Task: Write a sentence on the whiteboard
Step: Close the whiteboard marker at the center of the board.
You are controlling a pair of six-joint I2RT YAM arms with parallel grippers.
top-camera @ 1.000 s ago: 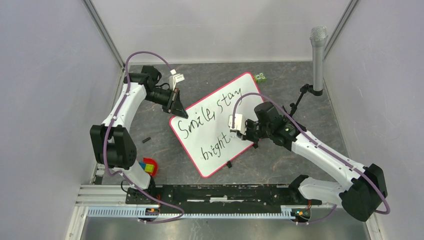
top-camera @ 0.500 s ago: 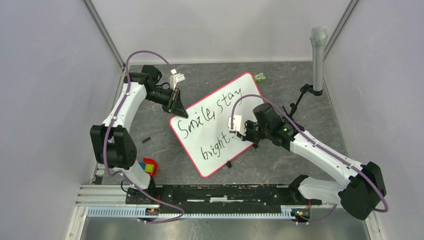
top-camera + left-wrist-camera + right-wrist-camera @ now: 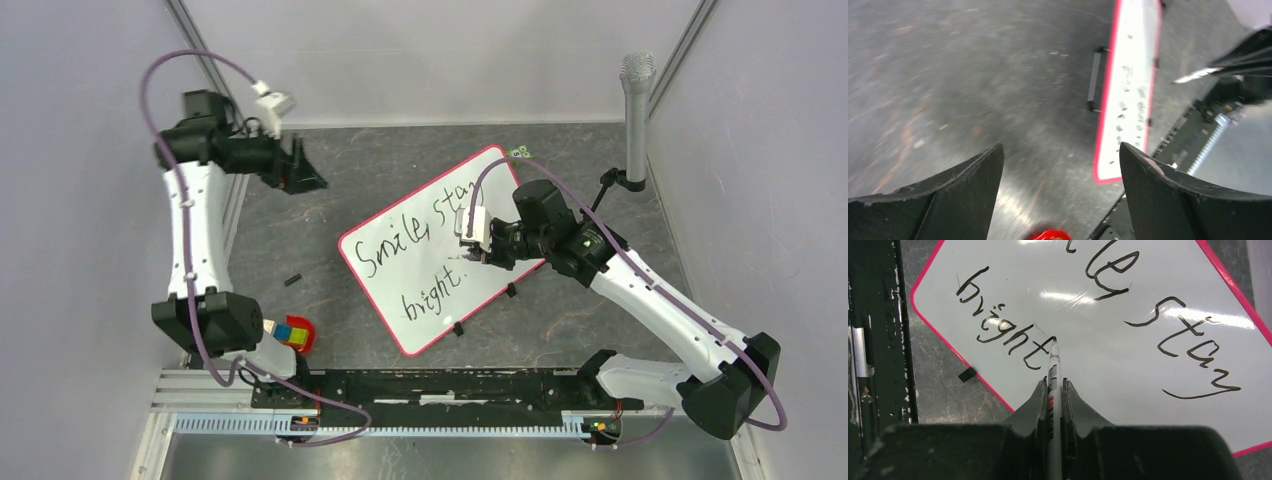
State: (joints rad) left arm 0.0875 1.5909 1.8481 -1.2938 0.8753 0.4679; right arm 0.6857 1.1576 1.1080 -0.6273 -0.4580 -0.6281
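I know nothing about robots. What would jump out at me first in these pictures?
The whiteboard lies askew on the dark table, bearing the sentence "Smile, stay bright." in black handwriting. The right gripper is shut on a marker whose tip is at the end of "bright". The left gripper hangs open and empty over the table's far left.

I operate in a robotics lab test cell. Plain pale panels (image 3: 90, 230) enclose the work area on three sides, joined by metal corner posts (image 3: 207, 70). My left arm (image 3: 190, 240) and right arm (image 3: 660, 310) mount beside an aluminium rail (image 3: 420, 424) at the near edge of a dark mottled table (image 3: 400, 160). A microphone (image 3: 636, 100) stands upright at the right.
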